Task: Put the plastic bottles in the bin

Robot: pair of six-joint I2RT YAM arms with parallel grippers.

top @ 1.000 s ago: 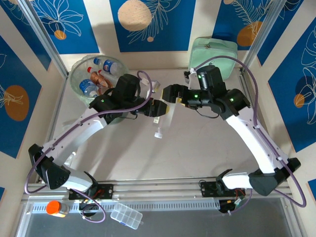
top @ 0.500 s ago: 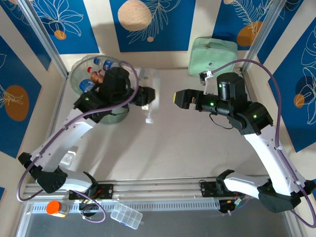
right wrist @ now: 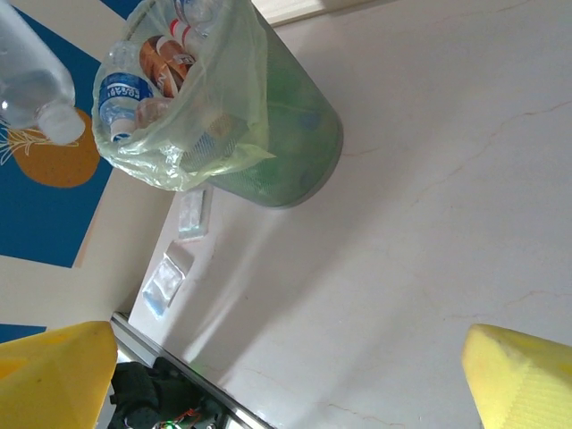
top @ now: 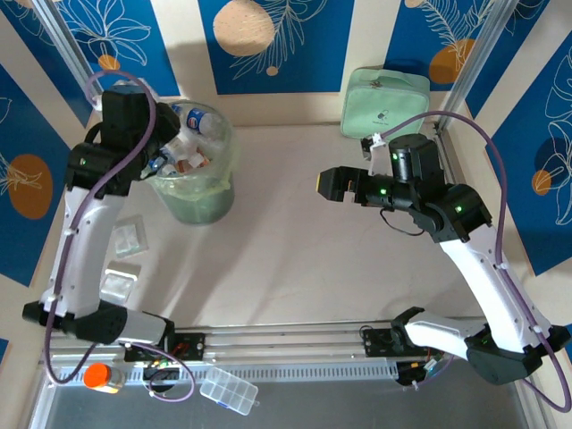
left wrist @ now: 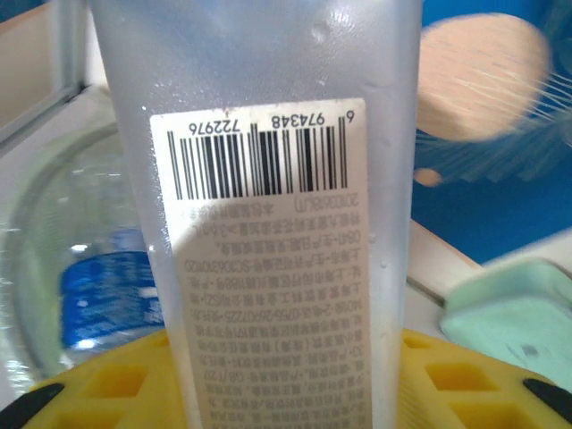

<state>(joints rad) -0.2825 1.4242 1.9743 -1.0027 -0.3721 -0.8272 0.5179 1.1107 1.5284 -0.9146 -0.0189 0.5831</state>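
Well, beige tabletop (top: 304, 268), blue floral walls (top: 308, 54).

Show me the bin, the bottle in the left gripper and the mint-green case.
bin (top: 195, 204): top external view, on its green-lined side wall.
bottle (left wrist: 259, 156): left wrist view, on its barcode label.
mint-green case (top: 386, 100): top external view, on its top face.

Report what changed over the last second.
The left gripper carried its clear bottle from the table's middle leftward, over to the bin, still clamped on it. The right gripper, open and empty, withdrew to the right. The mint-green case, orange-capped jar and compartment box stayed put.
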